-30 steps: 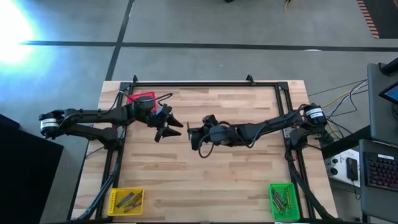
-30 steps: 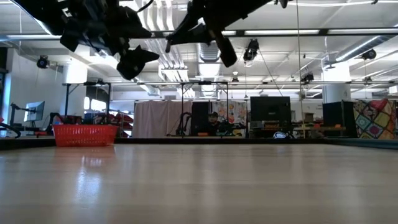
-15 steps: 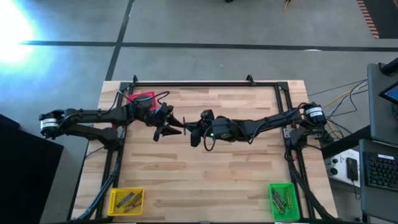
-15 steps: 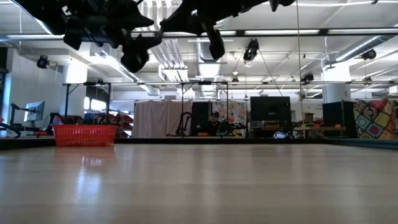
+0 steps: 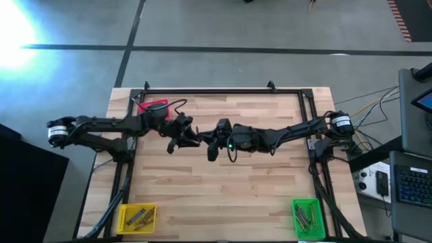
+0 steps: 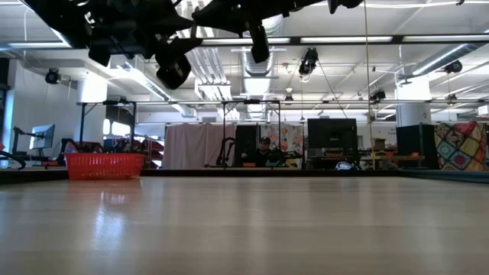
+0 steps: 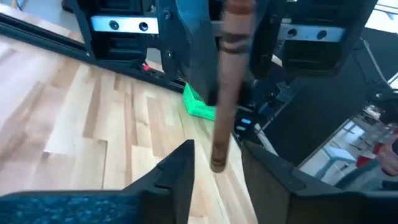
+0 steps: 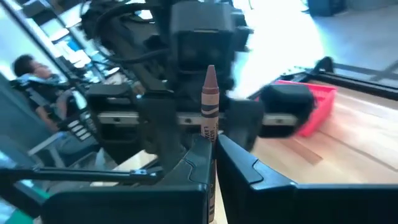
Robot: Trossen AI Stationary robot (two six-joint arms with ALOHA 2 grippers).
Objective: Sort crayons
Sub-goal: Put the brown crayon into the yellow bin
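Observation:
A brown crayon [image 8: 209, 102] is held high above the table's middle by my right gripper [image 8: 211, 149], which is shut on it. The crayon's wrapped body stands between the two fingers of my left gripper [image 7: 217, 171]. That gripper is open, with a gap showing on each side of the crayon. In the high view my left gripper [image 5: 192, 139] and my right gripper [image 5: 208, 140] face each other almost tip to tip. More crayons lie in the yellow bin [image 5: 137, 217] and the green bin [image 5: 307, 217]. My right gripper pinches the crayon's wrapped lower part [image 8: 208, 134] between its two fingers. The fingers come level from the table's right and lie across the crayon. The pointed end sticks up above the fingertips. The crayon is clear of the table.
A red bin [image 5: 154, 108] stands at the table's far left, behind my left arm. The yellow bin is at the near left corner and the green bin at the near right corner. A dark frame [image 5: 223, 91] borders the tabletop, and bare wood [image 5: 223, 189] lies below the grippers.
My right gripper has moved toward the table's left and rolled, bringing the crayon to my left gripper. My left gripper's fingers have narrowed from wide apart to close around the crayon, and its wrist has tipped up a little.

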